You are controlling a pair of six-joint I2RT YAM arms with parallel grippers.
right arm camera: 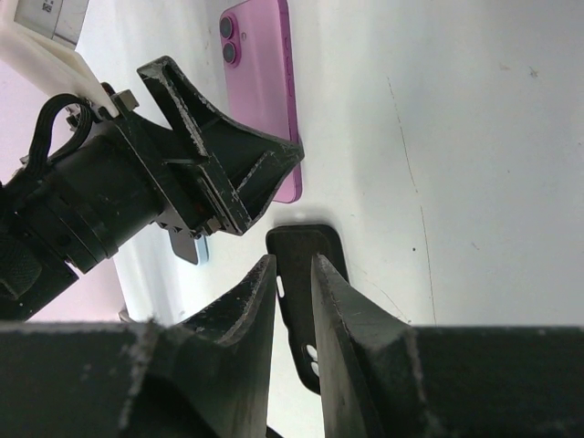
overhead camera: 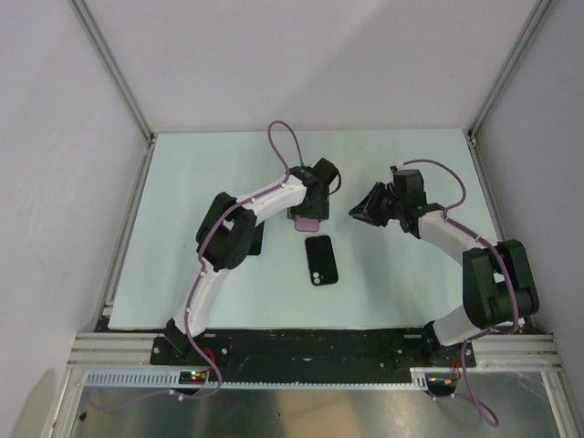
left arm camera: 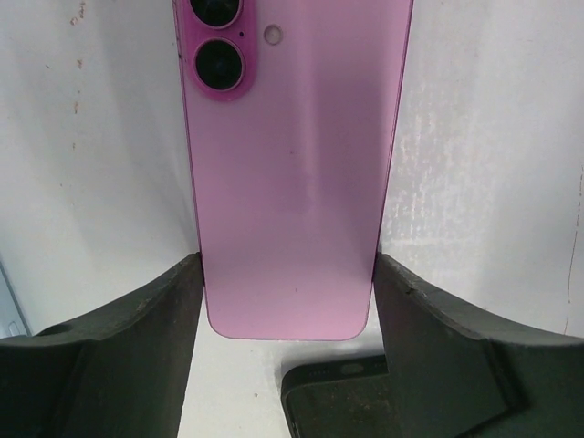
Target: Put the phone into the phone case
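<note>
The pink phone (overhead camera: 307, 222) lies back up on the table, its two camera lenses pointing away from my left gripper (left arm camera: 287, 260). That gripper straddles the phone's near end (left arm camera: 292, 182), and both fingers touch its long sides. The black phone case (overhead camera: 321, 260) lies flat just in front of the phone, and one corner (left arm camera: 338, 401) shows beside my left gripper's right finger. My right gripper (right arm camera: 294, 265) hovers to the right of both, with its jaws a narrow gap apart and nothing between them. Below it I see the case (right arm camera: 306, 251) and beyond it the phone (right arm camera: 260, 82).
A dark flat object (overhead camera: 255, 239) lies by the left arm's elbow. A light blue edge (right arm camera: 196, 248) shows under the left gripper. White walls and metal frame posts (overhead camera: 146, 137) enclose the pale table (overhead camera: 182, 182) on three sides.
</note>
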